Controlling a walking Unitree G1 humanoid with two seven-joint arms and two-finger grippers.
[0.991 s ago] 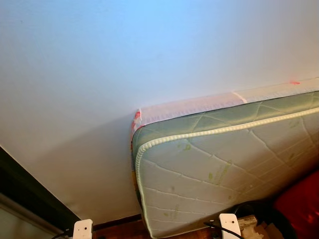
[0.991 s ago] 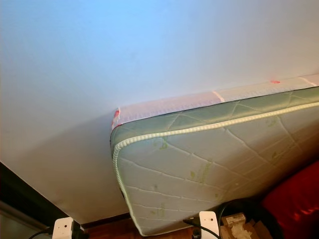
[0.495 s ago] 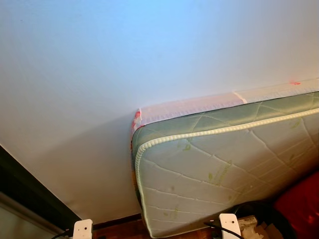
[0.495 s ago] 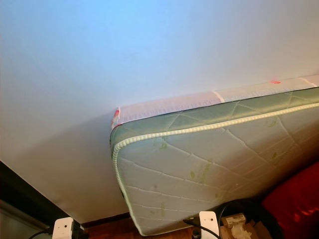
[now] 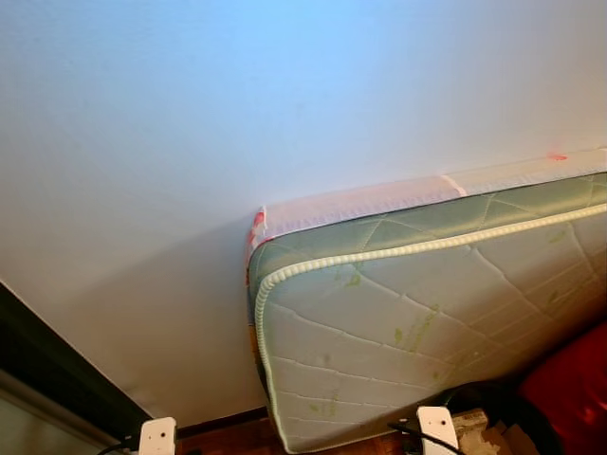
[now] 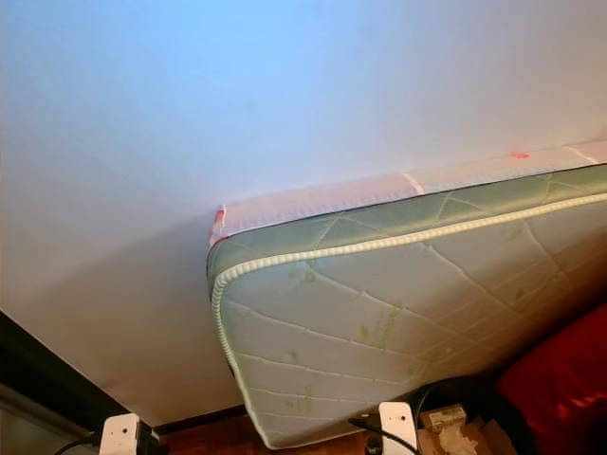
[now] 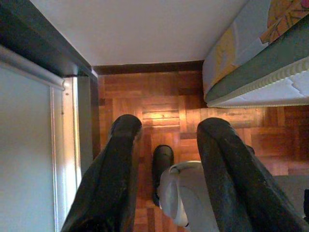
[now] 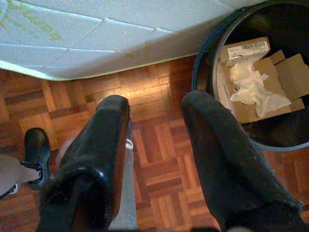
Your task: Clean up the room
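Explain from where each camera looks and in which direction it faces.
Left eye view: on the head, facing the white wall and the leaning mattress.
Right eye view: the same scene, from the head's other eye.
Left wrist view: looks down along the open left end effector at parquet floor.
Right wrist view: looks down along the open right end effector at the bin.
All share the mattress.

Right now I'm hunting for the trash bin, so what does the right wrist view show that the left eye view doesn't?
Right wrist view: the round bin holding cardboard and crumpled paper, a black shoe, and the open right tool above parquet floor. Left eye view: the white wall and a red object. Both show the quilted mattress.
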